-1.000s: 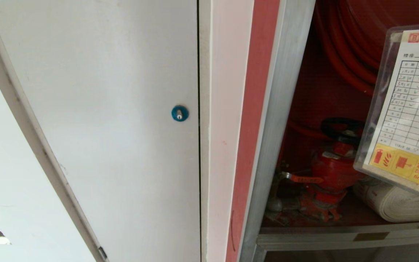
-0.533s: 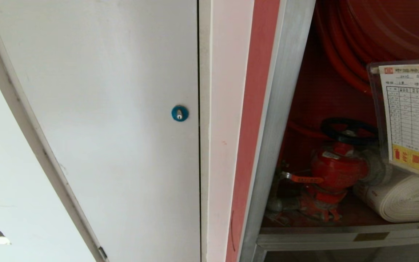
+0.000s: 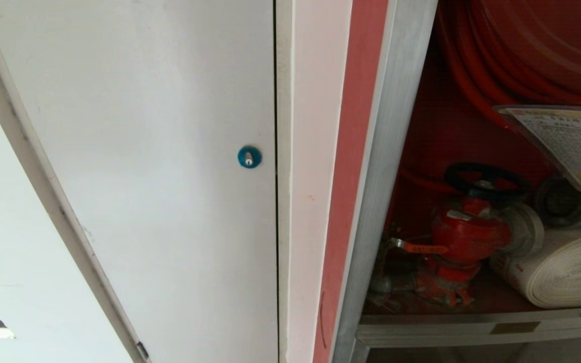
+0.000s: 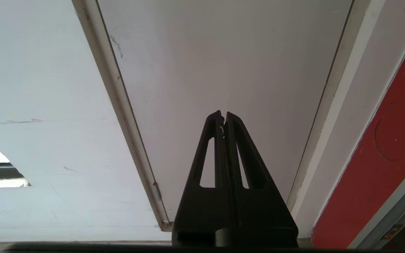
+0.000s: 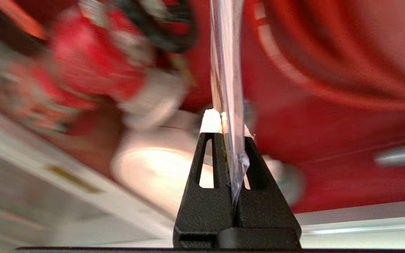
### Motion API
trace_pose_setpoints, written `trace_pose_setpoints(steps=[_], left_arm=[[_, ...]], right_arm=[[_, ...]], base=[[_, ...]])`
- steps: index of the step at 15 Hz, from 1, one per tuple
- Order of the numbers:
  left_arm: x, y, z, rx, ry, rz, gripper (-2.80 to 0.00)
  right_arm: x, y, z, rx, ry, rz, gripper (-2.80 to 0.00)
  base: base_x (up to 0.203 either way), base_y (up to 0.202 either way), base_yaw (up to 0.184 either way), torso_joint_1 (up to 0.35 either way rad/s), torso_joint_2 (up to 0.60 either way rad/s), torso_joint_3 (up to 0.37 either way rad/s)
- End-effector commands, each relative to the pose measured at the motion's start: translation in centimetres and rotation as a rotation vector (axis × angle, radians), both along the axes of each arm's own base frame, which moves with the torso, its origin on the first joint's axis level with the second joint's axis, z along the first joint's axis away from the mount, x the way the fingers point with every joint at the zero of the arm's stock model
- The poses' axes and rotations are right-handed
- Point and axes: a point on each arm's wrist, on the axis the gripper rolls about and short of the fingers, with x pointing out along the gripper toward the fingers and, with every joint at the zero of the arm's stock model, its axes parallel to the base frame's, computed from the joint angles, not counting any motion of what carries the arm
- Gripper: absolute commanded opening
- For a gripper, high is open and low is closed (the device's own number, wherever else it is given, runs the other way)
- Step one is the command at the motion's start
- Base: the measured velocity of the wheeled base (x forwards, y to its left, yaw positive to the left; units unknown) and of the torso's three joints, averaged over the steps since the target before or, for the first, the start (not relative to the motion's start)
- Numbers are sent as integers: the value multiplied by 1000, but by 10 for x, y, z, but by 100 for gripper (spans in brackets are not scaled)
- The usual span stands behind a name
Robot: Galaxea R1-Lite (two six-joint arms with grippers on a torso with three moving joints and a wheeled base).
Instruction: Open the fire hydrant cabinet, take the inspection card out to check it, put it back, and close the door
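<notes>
The tall silver aluminium-framed fire hydrant cabinet [image 3: 396,151] stands open; its white printed inspection card [image 3: 568,141], in a clear sleeve at three o'clock, faced the head camera a second ago and now lies tipped nearly flat, likely going back inside. One card, one red valve [image 3: 464,232], one white rolled hose [image 3: 563,272]. The right tool [image 5: 227,117] pinches the card's sleeve; the left tool [image 4: 223,116] idles, pressed together.

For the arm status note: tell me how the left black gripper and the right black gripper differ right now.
The left black gripper is shut on nothing; the right black gripper is shut on the clear-sleeved white inspection card. The left points at the plain white door, outside the fire hydrant cabinet; the right faces the cabinet's red interior, near the red valve and white rolled hose. Both are black, with slotted fingers pressed together.
</notes>
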Motion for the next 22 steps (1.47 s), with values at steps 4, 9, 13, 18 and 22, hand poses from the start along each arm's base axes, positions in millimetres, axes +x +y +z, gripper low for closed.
trace_pose_setpoints(steps=[4, 9, 13, 18, 22], left_arm=[[1, 0, -2, 0, 6, 0, -280], [0, 0, -2, 0, 4, 0, -280], [1, 0, -2, 0, 7, 0, -280], [1, 0, -2, 0, 6, 0, -280], [0, 0, -2, 0, 6, 0, -280]], right_arm=[[14, -8, 6, -204, 40, -29, -280], [35, -19, 3, -360, 83, -59, -280], [56, -29, 1, -448, 109, -50, -280], [82, -30, -5, -513, 126, 27, -280], [101, -25, -11, -514, 124, 68, -280]], base=[[0, 0, 0, 0, 0, 0], [0, 0, 0, 0, 0, 0], [0, 0, 0, 0, 0, 0], [0, 0, 0, 0, 0, 0], [0, 0, 0, 0, 0, 0]])
